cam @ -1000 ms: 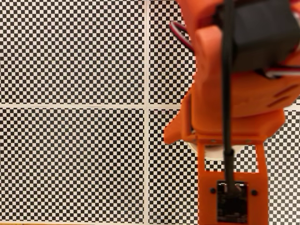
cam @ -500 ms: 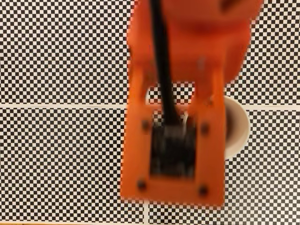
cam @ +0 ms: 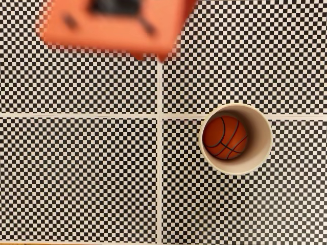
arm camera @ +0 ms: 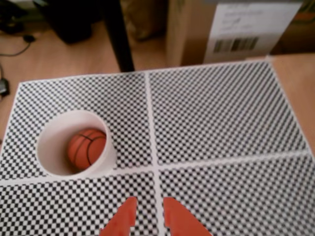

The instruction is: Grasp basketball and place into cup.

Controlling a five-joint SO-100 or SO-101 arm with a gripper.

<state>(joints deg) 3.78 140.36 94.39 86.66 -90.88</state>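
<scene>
The basketball (cam: 225,138) lies inside the cream-white cup (cam: 263,138), which stands upright right of centre in the fixed view. In the wrist view the ball (arm camera: 87,149) rests low in the cup (arm camera: 59,142) at the left. My gripper (arm camera: 150,202) enters from the bottom edge of the wrist view, well to the right of the cup, open by a narrow gap and holding nothing. Only a blurred orange part of the arm (cam: 112,23) shows at the top left of the fixed view, away from the cup.
A black-and-white checkered mat (cam: 82,173) with a white cross line (cam: 160,178) covers the table. Beyond the mat's far edge stand a cardboard box with a barcode label (arm camera: 236,29) and a black post (arm camera: 118,34).
The arm has swung from over the cup to the top left of the fixed view. The cup, hidden before, now shows fully with the ball inside.
</scene>
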